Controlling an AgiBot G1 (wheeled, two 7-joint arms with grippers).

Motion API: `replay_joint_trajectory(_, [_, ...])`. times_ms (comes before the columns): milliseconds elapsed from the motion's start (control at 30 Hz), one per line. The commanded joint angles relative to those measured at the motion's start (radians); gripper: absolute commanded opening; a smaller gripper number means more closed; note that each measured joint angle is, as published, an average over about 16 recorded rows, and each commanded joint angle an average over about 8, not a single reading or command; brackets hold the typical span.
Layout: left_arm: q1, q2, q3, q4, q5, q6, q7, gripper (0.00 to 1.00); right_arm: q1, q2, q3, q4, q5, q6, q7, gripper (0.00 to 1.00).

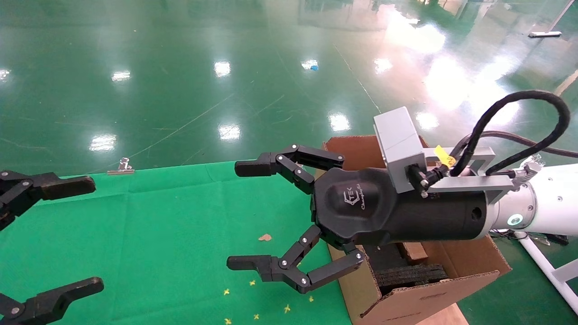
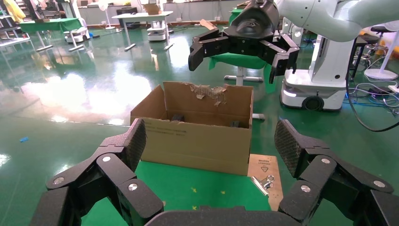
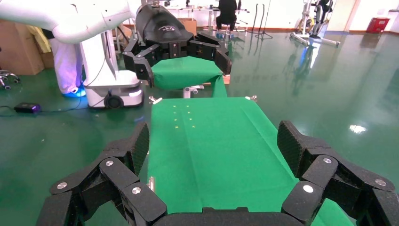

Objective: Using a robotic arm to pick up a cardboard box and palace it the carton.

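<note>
My right gripper (image 1: 244, 214) hangs open above the green cloth, just left of the carton (image 1: 424, 293); nothing is between its fingers. The carton, large and brown with upright flaps and a torn edge (image 2: 197, 141), stands at the table's right end with black foam (image 1: 406, 273) inside. A small brown cardboard end (image 1: 413, 252), which looks like the cardboard box, shows among the foam, mostly hidden under my right arm. My left gripper (image 1: 76, 237) is open and empty at the table's far left. The right wrist view shows only green cloth (image 3: 211, 141) between the right gripper's fingers (image 3: 141, 146).
A metal binder clip (image 1: 121, 166) holds the cloth's far edge, and another (image 2: 261, 182) sits by a wooden board (image 2: 266, 165) next to the carton. A cardboard scrap (image 1: 265, 237) and small yellow marks (image 1: 253, 283) lie on the cloth. Glossy green floor surrounds the table.
</note>
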Motion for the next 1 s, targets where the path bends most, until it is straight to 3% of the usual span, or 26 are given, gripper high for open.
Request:
replay_joint_trajectory(33, [0.0,0.0,0.0,0.0,0.0,0.0,0.0,1.0,0.001,0.0,-0.001,0.0,0.0,0.0,0.0,1.0])
replay_joint_trajectory(1000, [0.0,0.0,0.0,0.0,0.0,0.0,0.0,1.0,0.003,0.0,-0.003,-0.002,-0.001,0.001,0.001,1.0])
